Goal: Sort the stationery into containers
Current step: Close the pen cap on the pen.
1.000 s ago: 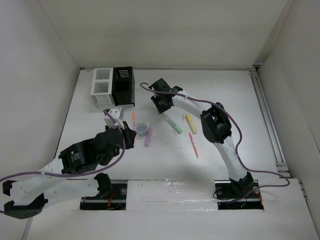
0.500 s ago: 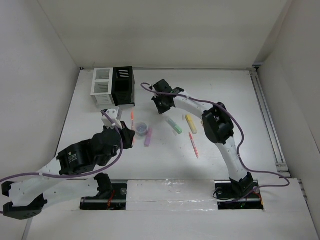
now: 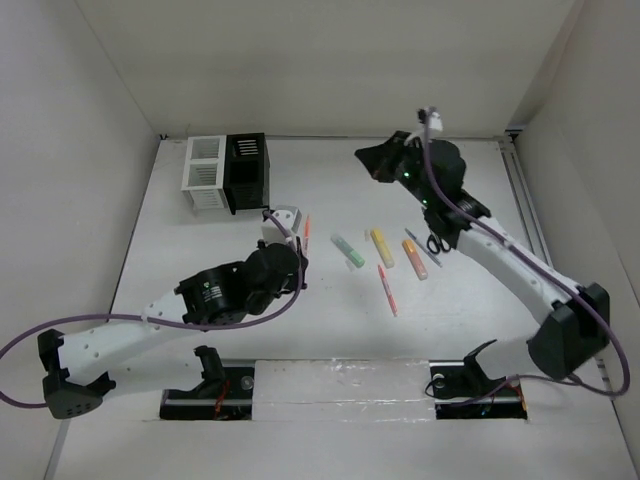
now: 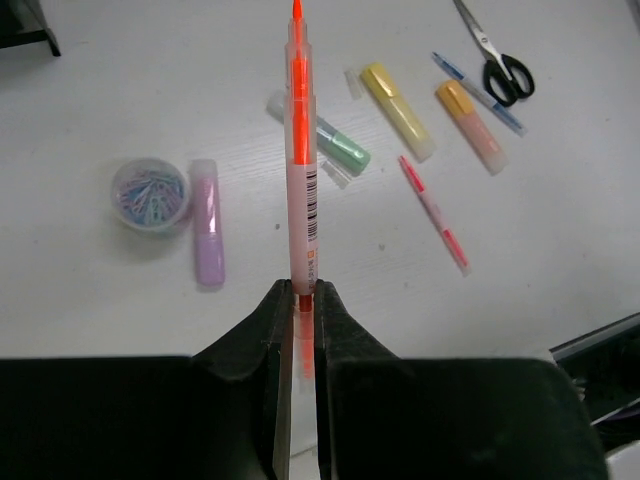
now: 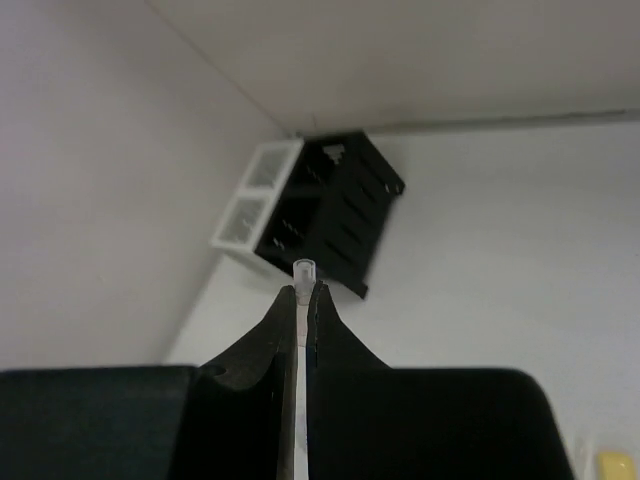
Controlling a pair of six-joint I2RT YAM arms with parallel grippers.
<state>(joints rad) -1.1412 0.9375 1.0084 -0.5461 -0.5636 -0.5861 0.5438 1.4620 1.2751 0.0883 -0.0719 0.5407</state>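
Both arms have moved since a moment ago: the right one has swung off the middle of the bench (image 3: 330, 335) and risen toward the far edge, and the left one has shifted toward the middle, still holding the orange pen (image 4: 300, 180). The left gripper (image 4: 298, 300) is clamped on that pen's tail end, so nearly its whole length sticks out past the fingers, clear of the surface. The right gripper (image 5: 302, 300) is pinched on a small clear pen cap. It is aimed at the black box (image 5: 335, 215) and the white box (image 5: 255, 205), which stand joined in the far left corner. Left on the bench are a paperclip tub (image 4: 150, 193) with a purple marker (image 4: 207, 235) just beside it, a green marker (image 4: 335, 145), a yellow marker (image 4: 398, 97), an orange highlighter (image 4: 478, 135), a red pen (image 4: 435, 213), a blue pen (image 4: 480, 92) and the scissors (image 4: 497, 60) toward the right edge. The step in hand looks like putting the cap on the orange pen, and both grippers have to meet over the bench, so they had better go one at a time, the nearer left arm first. With so short a hold on the tail, the orange pen may pivot, so the push should be slow and the grip firm. It should be lined up with the cap in the right gripper and pushed into it.
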